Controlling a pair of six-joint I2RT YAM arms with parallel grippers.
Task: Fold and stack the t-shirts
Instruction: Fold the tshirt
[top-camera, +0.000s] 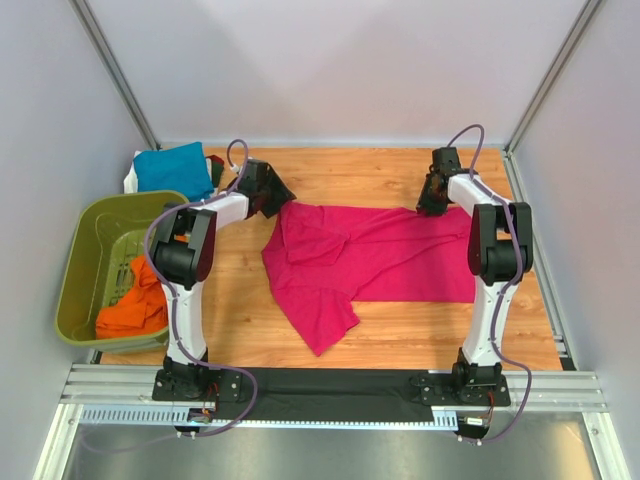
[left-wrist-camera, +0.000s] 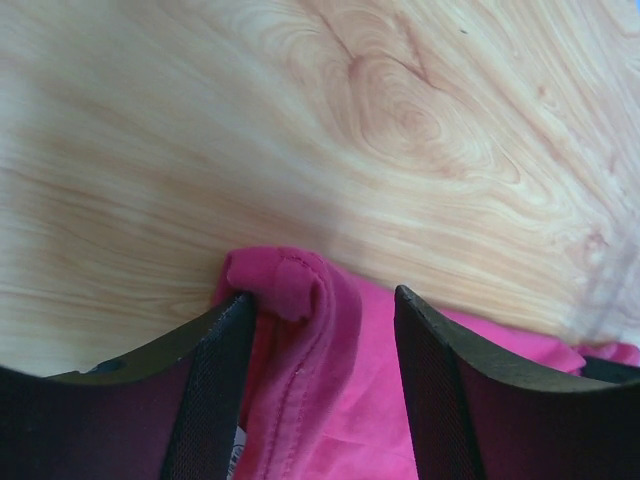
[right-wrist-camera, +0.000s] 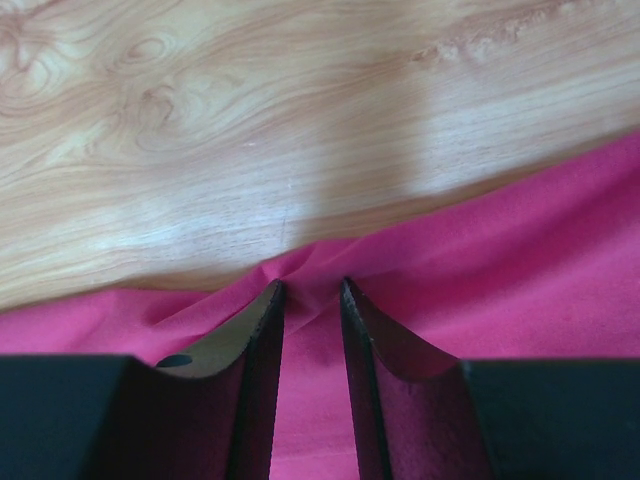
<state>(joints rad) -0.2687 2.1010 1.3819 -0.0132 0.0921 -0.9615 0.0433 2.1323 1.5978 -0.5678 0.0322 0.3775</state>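
The magenta t-shirt (top-camera: 385, 262) lies rumpled mid-frame on the table (top-camera: 400, 335), with one flap trailing toward the bottom. The right gripper (right-wrist-camera: 311, 284) is pinched nearly closed on a pucker of its top edge, upper right. The left gripper (left-wrist-camera: 322, 298) gapes wide around the rolled corner at upper left, gripping nothing yet. I'd clamp that corner properly first, then lift both evenly.

You see a light wood-grain tabletop (top-camera: 400, 335) mid-frame, pale plain walls (top-camera: 330, 70) across the top, a metal rail (top-camera: 110, 385) along the bottom.
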